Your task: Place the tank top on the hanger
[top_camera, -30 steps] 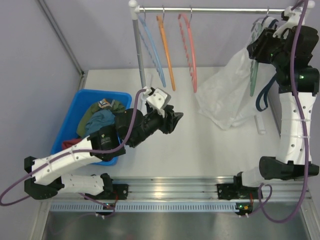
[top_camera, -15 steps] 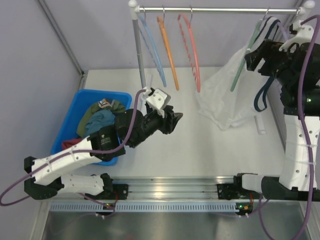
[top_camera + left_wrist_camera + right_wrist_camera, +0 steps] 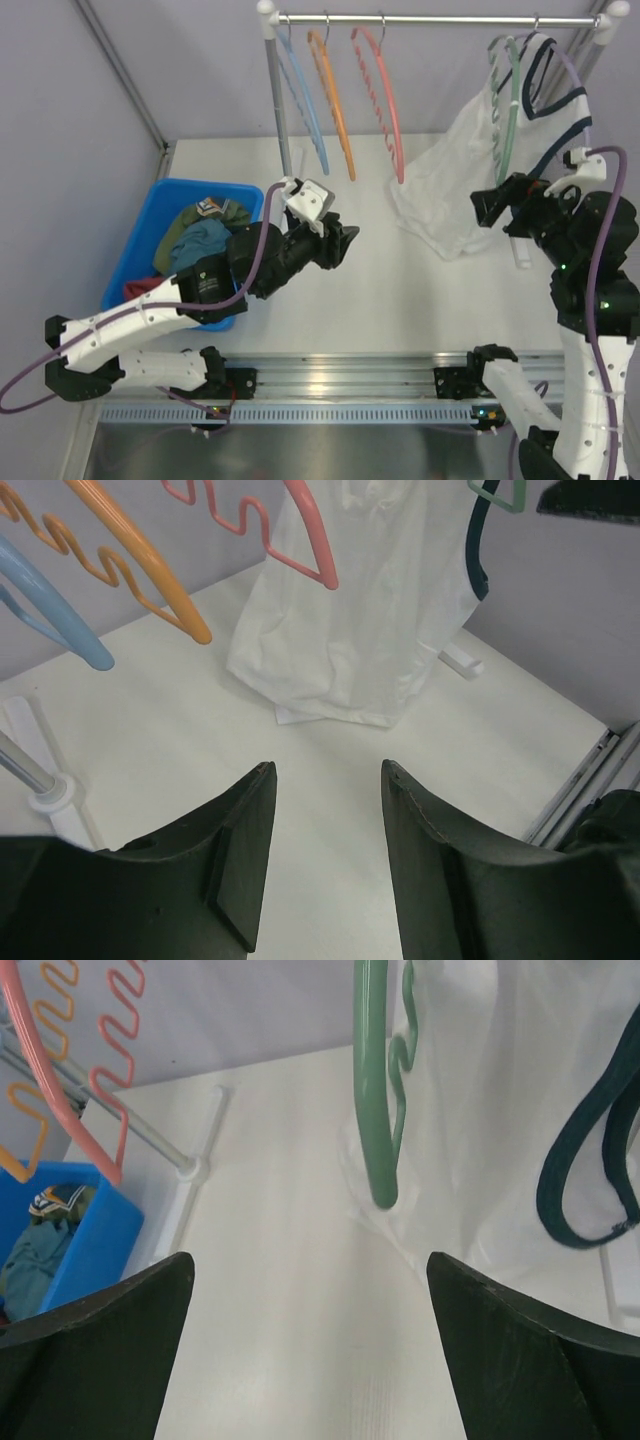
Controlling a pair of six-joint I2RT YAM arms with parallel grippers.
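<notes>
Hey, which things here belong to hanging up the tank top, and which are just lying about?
For the job:
tank top
green hanger

Lying about:
blue bin of clothes
orange hanger
salmon hanger
blue hanger

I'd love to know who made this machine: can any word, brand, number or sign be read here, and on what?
None can be read. A small printed patch on the clothes in the blue bin is too small and blurred to make out. Nothing else shows lettering.
</notes>
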